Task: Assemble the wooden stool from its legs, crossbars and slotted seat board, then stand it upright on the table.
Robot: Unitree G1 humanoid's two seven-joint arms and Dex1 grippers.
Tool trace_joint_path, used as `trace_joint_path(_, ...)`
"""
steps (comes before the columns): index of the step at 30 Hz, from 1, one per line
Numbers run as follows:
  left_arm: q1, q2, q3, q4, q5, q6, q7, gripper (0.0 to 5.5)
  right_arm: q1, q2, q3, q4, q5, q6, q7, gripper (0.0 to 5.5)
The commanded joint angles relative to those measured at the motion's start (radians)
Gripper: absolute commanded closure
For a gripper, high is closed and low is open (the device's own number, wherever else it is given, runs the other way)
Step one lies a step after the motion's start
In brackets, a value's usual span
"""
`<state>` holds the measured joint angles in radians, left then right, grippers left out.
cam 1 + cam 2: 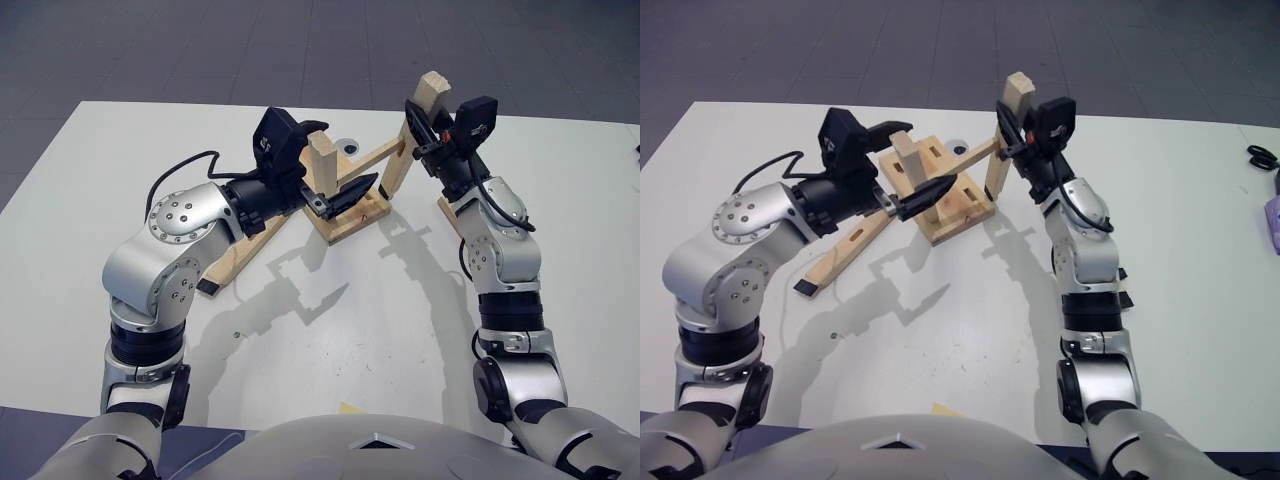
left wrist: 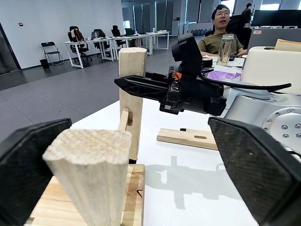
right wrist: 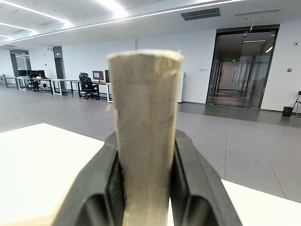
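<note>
White desk (image 1: 350,330) surface on a grey floor carries the stool parts. The slotted seat board (image 1: 355,218) lies flat near the desk's far edge. One leg (image 1: 322,160) stands upright in it. The left pincer (image 1: 348,155) is open, with one finger on each side of this leg near its top. A second leg (image 1: 433,95) stands tilted at the board's right edge, with the right pincer (image 1: 428,125) clamped on its upper part. A crossbar (image 1: 375,155) slopes between the two legs. One loose slotted bar (image 1: 245,250) lies flat under the left arm, touching the board's left side. Another wooden piece (image 1: 448,215) lies beside the right forearm.
</note>
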<state>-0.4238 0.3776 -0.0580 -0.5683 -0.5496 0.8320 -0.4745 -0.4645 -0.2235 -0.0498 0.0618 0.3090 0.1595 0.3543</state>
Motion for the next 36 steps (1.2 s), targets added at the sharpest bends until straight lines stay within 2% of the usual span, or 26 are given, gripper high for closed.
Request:
trace_joint_path(1, 0.018, 0.033, 0.001, -0.004, 0.006, -0.015, -0.017, 0.10, -0.032, 0.019, 0.003, -0.004, 0.003, -0.009, 0.012, 4.50)
trace_joint_path(17, 0.020, 0.040, -0.036, 0.005, 0.027, -0.038, -0.009, 0.10, 0.021, -0.013, 0.005, -0.143, -0.004, 0.027, 0.058, 4.50)
trace_joint_path(21, 0.018, 0.023, -0.057, 0.003, 0.033, -0.040, 0.001, 0.10, 0.039, -0.028, 0.051, -0.153, -0.052, 0.011, 0.081, 4.50)
trace_joint_path(36, 0.048, 0.021, -0.082, 0.001, 0.066, -0.068, 0.013, 0.10, 0.109, 0.038, 0.080, -0.226, -0.027, 0.084, 0.039, 4.50)
